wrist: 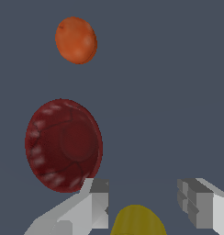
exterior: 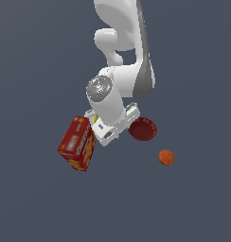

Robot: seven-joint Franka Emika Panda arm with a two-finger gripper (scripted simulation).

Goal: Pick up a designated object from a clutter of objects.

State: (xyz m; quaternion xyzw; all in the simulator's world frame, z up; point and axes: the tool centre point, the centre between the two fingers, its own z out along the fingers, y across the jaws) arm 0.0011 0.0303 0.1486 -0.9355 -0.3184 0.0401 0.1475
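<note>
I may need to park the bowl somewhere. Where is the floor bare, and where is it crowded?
Bare: the wide stretch beyond the orange ball toward the exterior view's right, and below the box. Crowded: between box and red bowl, where the gripper hangs open above the yellow cup.

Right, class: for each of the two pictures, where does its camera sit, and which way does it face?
Exterior view: off the arm, looking down on the red-and-orange box, dark red bowl and orange ball; the white arm shows.
Wrist view: on the wrist, facing past the open gripper; both fingers show, with a yellow cup between them.
Shared: bowl and ball.
</note>
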